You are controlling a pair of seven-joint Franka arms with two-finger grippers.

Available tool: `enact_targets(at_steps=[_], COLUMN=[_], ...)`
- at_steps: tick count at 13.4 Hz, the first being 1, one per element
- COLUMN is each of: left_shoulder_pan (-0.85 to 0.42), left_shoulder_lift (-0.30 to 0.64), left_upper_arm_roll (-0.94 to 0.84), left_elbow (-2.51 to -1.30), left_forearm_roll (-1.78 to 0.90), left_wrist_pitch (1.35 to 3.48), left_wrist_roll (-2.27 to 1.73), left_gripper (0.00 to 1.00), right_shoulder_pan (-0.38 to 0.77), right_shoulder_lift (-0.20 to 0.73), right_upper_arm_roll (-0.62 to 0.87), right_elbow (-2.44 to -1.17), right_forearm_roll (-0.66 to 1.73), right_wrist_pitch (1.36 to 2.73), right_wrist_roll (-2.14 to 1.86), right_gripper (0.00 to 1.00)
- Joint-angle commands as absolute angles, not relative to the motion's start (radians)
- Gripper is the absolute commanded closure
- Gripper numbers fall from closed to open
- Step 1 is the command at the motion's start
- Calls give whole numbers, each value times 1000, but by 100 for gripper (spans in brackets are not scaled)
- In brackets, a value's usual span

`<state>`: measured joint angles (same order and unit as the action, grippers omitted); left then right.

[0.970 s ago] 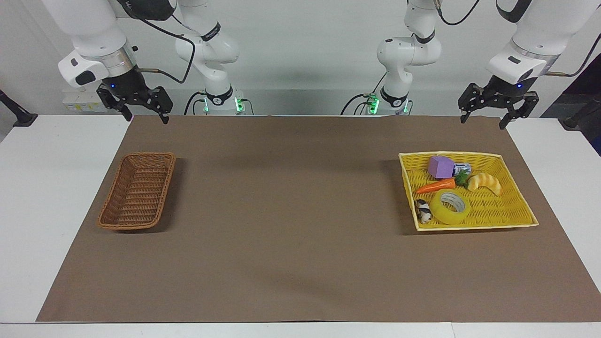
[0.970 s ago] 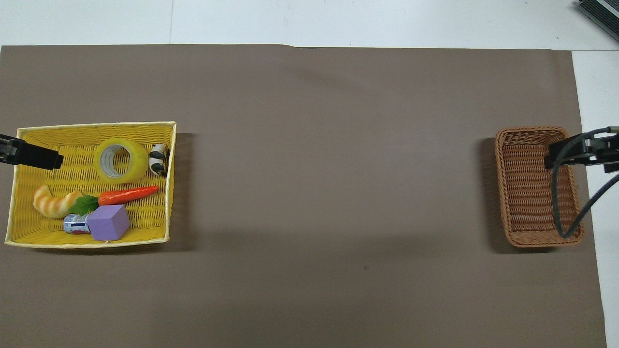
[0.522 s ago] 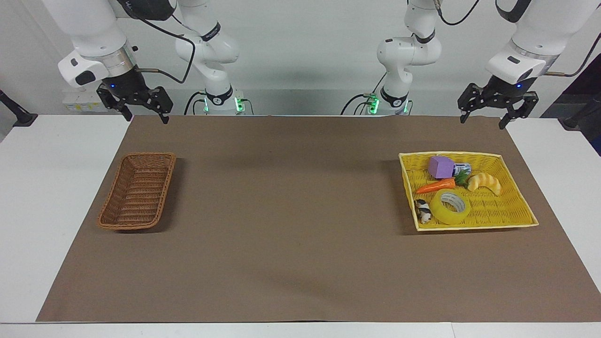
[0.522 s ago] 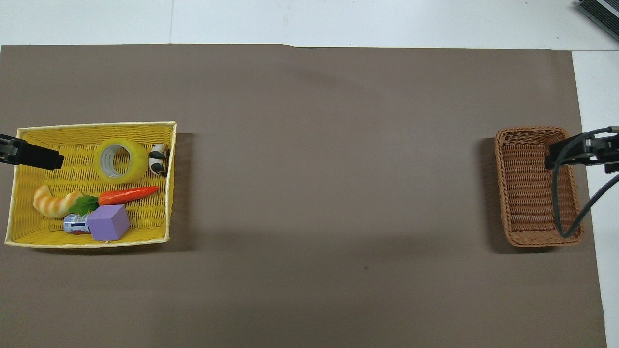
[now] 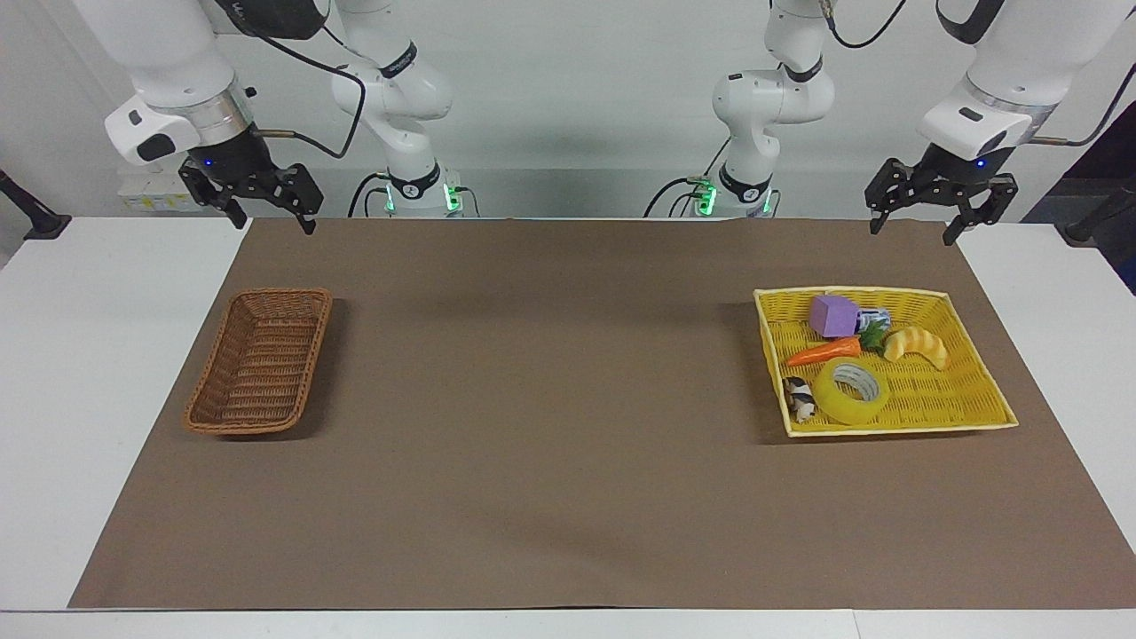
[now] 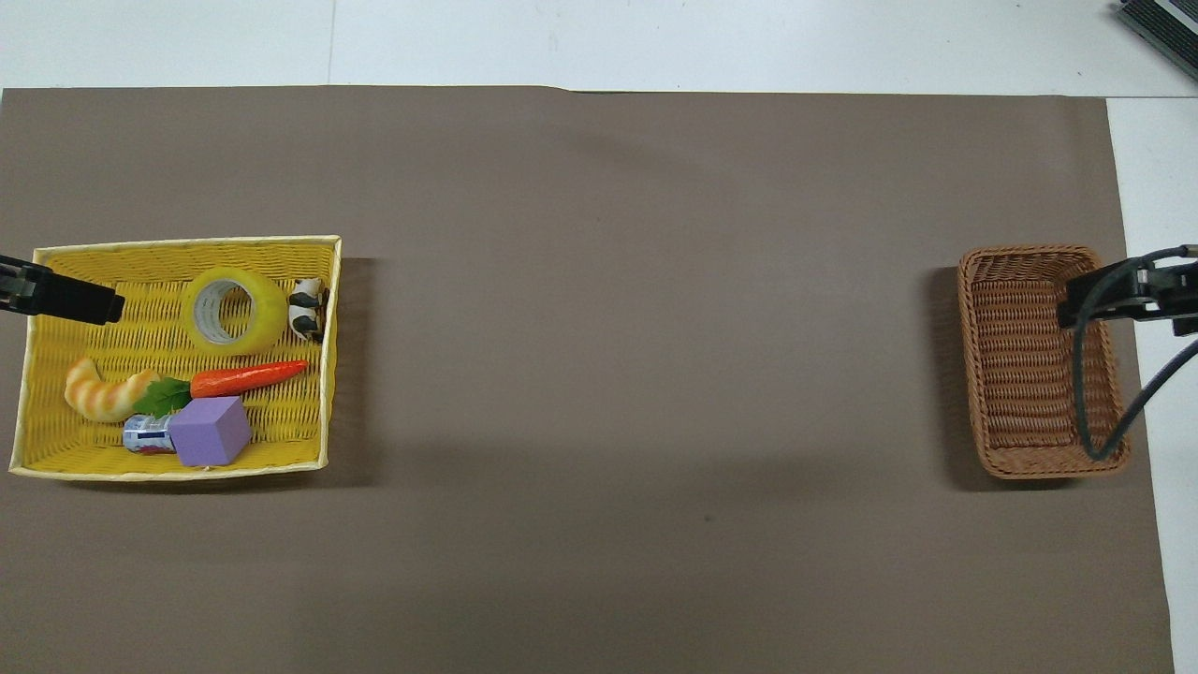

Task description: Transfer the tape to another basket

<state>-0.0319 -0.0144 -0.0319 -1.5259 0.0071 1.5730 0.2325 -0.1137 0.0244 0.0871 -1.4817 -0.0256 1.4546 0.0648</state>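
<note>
1. Grippers hung high at the robots' end of the mat, both with nothing in them: the left gripper [image 5: 941,209] hovered with its fingers spread apart and pointing down, above the mat's edge just at 12 o'clock of the yellow tray [image 5: 976,424]; the right gripper [image 5: 253,197] hovered likewise unclenched, at about 12 o'clock of the basket [image 5: 259,362], that arm waiting.
2. The tape [image 5: 851,391] lay flat in the yellow tray, core hole up, in the part of the tray farther from the robots. A small black-and-white toy [image 5: 800,398] touched it at 9 o'clock in the facing view, and a toy carrot [image 5: 823,351] lay just beside it at 12 o'clock.
3. A purple block [image 5: 832,315], a small can [image 5: 874,318] and a croissant toy [image 5: 917,345] filled the tray's part nearer to the robots, apart from the roll.
4. The basket stood bare inside at the right arm's end of the table, well apart from the tray.
5. The step in hand looked like the left arm's reach to the tape, not yet begun. Done well, I judged, it would come straight down with one finger in the core and one outside the wall on the 3 o'clock side in the facing view, where the tray floor was bare, so neither toy nor carrot got nudged.
</note>
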Motion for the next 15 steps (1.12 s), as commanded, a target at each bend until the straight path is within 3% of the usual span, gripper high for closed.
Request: enact_targets(at_steps=[1, 8, 15], left_shoulder_pan=[-12, 38, 49], left_shoulder_lift=[-41, -31, 92], left_upper_arm_roll=[-29, -29, -31], left_elbow=[-1591, -1798, -1844], left_forearm_roll=[-20, -34, -34], left_wrist_pitch=[1646, 1882, 2075], left_wrist_roll=[239, 357, 362], left_gripper=[0, 0, 0], right_shoulder_pan=[-123, -133, -132], right_shoulder_lift=[21, -3, -31], right_upper_arm_roll=[95, 94, 94], right_elbow=[-1488, -1531, -1575], right_forearm_roll=[-20, -20, -20], right_wrist_pitch=[1462, 1465, 1485], right_wrist_roll=[41, 35, 34], right_gripper=[0, 0, 0])
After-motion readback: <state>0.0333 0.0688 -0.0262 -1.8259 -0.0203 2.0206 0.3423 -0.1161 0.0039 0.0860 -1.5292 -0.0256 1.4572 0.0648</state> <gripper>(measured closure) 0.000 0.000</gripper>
